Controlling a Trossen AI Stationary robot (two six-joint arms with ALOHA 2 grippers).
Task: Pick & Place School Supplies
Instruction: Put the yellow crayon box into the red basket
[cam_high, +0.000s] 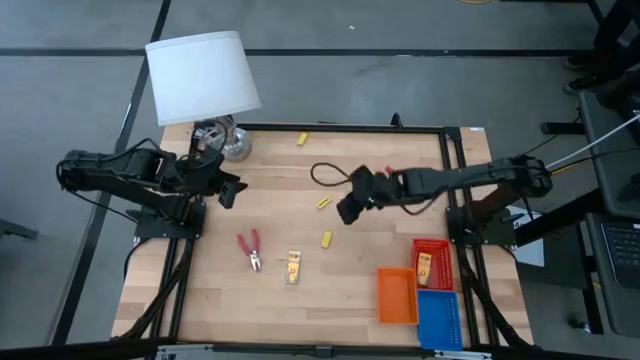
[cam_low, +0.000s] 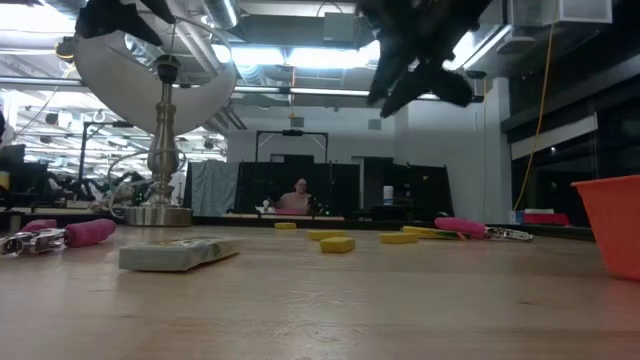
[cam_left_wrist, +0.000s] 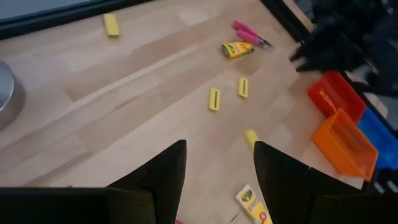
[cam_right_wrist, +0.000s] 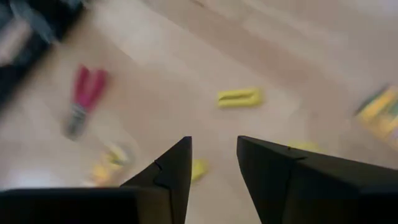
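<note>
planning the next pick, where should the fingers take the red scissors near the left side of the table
Probably from straight above, the fingers closing across the red scissors where the handles meet the blades. They lie flat on the table with the red handles splayed apart, so that middle is the narrowest part.

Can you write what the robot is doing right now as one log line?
left gripper: open, empty, near lamp | right gripper: open, empty, above yellow block | red tray: one pack inside

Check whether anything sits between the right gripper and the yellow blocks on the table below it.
Nothing visible does. The right gripper hangs above bare wood with its jaws apart and empty; the two nearest yellow blocks lie loose on the table, with no tray or tool between.
</note>
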